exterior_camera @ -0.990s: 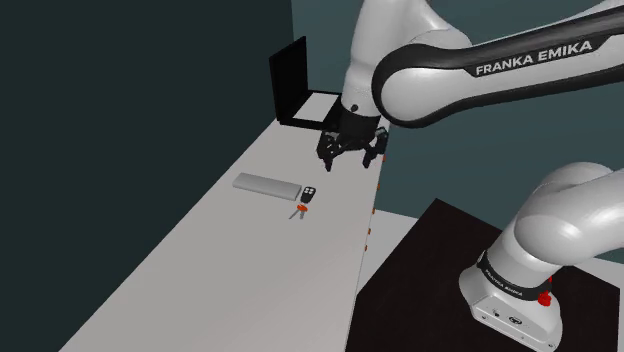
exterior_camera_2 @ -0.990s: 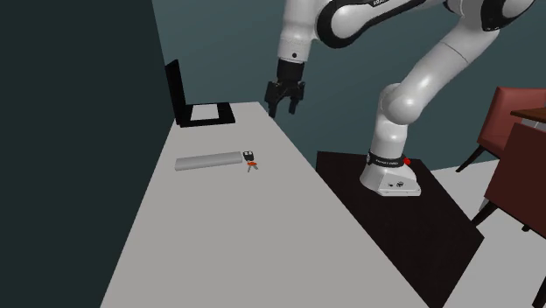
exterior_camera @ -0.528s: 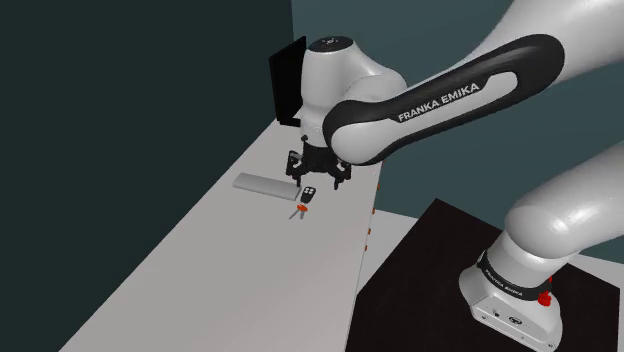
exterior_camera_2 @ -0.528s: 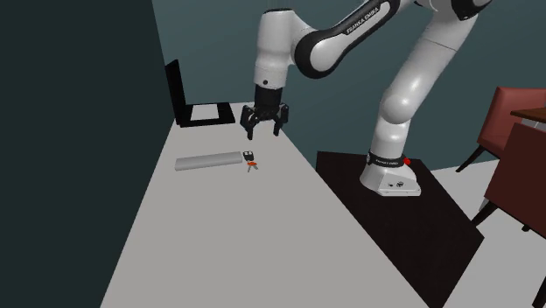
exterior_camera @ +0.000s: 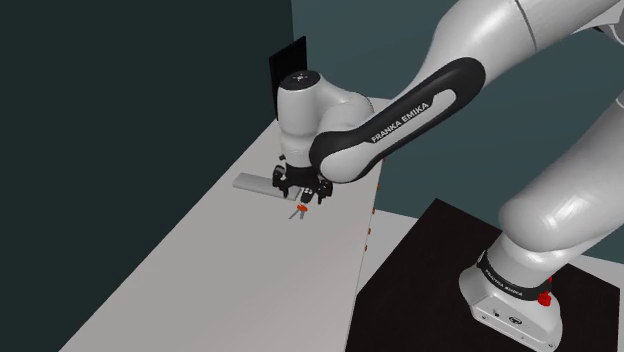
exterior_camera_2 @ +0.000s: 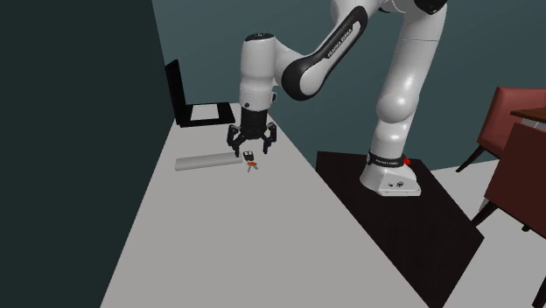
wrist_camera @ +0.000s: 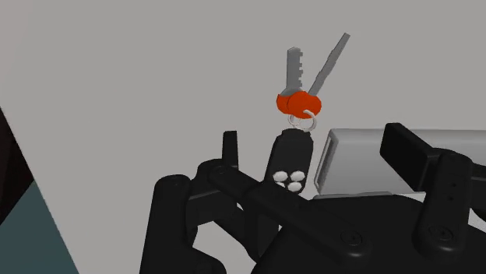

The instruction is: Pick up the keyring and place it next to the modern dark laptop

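We see the keyring (wrist_camera: 298, 102) lying flat on the pale table (exterior_camera: 200, 280), its black fob just under the claw (wrist_camera: 318, 156) and its keys fanning out beyond the fingertips. The claw's fingers are spread apart, holding nothing. A grey bar (wrist_camera: 350, 159) lies beside the fob, beneath one finger. We judge this the approach to the pick. Next we must lower, centre on the fob and close without catching the bar. Half a second ago the claw hung higher, nearer the laptop (exterior_camera: 291, 75).
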Available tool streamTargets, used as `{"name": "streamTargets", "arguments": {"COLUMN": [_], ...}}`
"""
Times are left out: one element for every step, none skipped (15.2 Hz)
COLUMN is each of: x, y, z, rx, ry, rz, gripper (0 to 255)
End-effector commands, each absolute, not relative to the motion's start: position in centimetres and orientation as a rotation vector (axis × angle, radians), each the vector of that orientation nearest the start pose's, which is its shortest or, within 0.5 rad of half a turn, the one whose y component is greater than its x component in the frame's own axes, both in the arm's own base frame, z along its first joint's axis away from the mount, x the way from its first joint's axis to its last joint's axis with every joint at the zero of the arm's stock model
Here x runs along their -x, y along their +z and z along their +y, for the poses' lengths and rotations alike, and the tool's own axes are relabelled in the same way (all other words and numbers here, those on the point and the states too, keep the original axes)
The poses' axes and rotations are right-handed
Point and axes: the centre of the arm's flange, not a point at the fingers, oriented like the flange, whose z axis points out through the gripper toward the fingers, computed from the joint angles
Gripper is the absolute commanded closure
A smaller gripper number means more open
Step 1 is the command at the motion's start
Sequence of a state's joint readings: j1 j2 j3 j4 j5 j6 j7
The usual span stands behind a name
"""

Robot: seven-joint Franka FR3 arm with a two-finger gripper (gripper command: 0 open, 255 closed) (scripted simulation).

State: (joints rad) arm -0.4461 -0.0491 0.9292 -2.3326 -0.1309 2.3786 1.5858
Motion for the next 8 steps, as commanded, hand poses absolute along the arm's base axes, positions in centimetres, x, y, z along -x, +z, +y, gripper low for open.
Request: {"name": "streamTargets", "arguments": {"x": [-45.25, -45.32, -45.36, -45.36, -45.36, -45.36, -45.36, -45.36], "y": [34.5, 33.98, 33.68, 33.68, 33.68, 33.68, 33.68, 33.68], "z": [23.53, 23.49, 23.46, 23.46, 23.47, 23.46, 23.46, 23.46], "rx": [2.744, 2.744, 2.744, 2.744, 2.744, 2.744, 2.744, 2.744], "ry": [-0.24, -0.24, -0.24, -0.24, -0.24, -0.24, -0.24, -0.24], "rz": [1.52, 1.52, 1.52, 1.52, 1.52, 1.52, 1.52, 1.52], "gripper": [0, 0, 0, 0, 0, 0, 0, 0]}}
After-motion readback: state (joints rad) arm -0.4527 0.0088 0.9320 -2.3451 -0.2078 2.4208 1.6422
